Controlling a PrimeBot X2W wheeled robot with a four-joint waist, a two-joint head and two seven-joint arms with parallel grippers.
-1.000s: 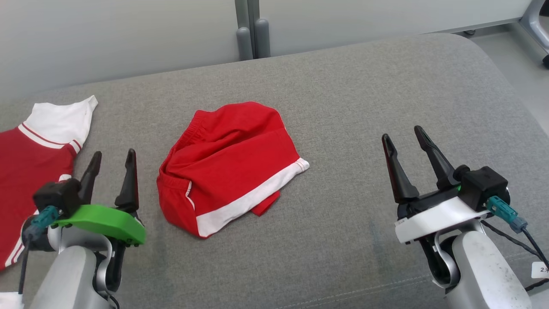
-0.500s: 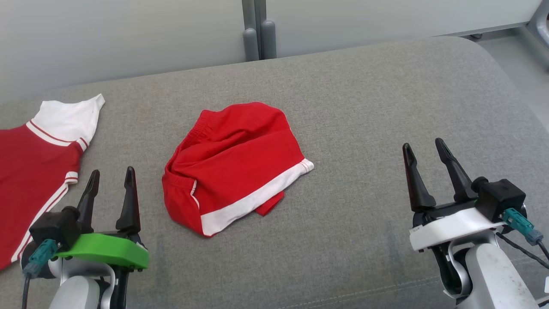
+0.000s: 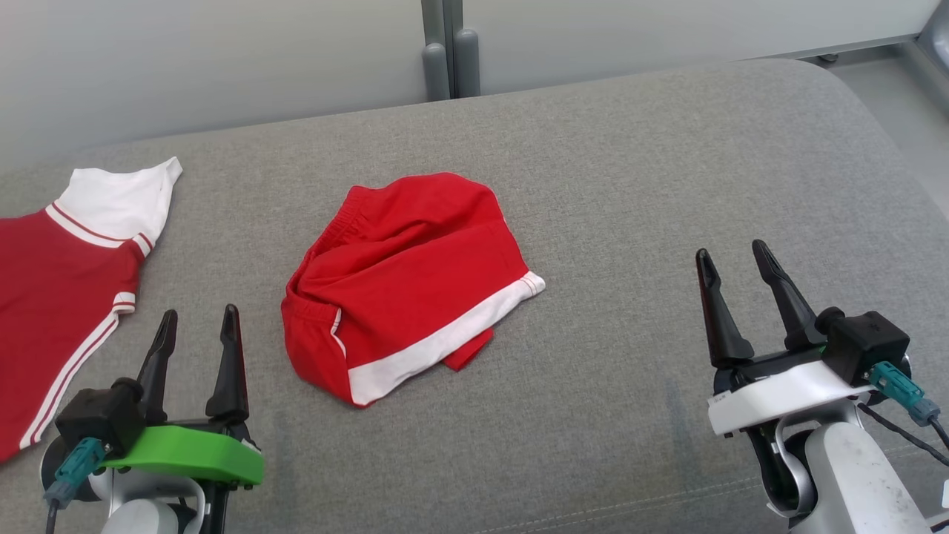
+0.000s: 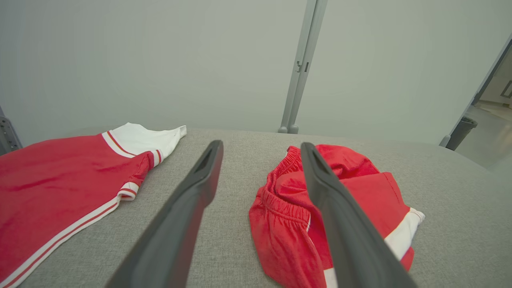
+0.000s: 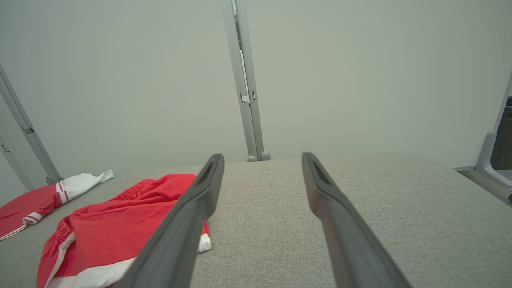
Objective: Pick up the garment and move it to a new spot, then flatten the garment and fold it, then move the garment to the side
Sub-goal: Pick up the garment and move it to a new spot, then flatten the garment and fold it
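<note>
The garment (image 3: 404, 282) is a pair of red shorts with a white hem band, lying crumpled in the middle of the grey cushion (image 3: 630, 185). It also appears in the left wrist view, garment (image 4: 360, 188), and in the right wrist view, garment (image 5: 120, 224). My left gripper (image 3: 199, 319) stands open at the lower left, a short way left of the shorts and apart from them. My right gripper (image 3: 732, 251) stands open at the lower right, well clear of the shorts. Nothing is between either pair of fingers.
A red shirt with white sleeve and stripes (image 3: 67, 274) lies flat at the cushion's left edge, beyond my left gripper. A grey partition post (image 3: 445, 44) and pale wall stand behind the cushion. Floor shows past the cushion's rounded right end (image 3: 919, 96).
The head camera has shifted a little. Both arms have drawn back toward the near edge of the cushion. The shorts lie as before.
</note>
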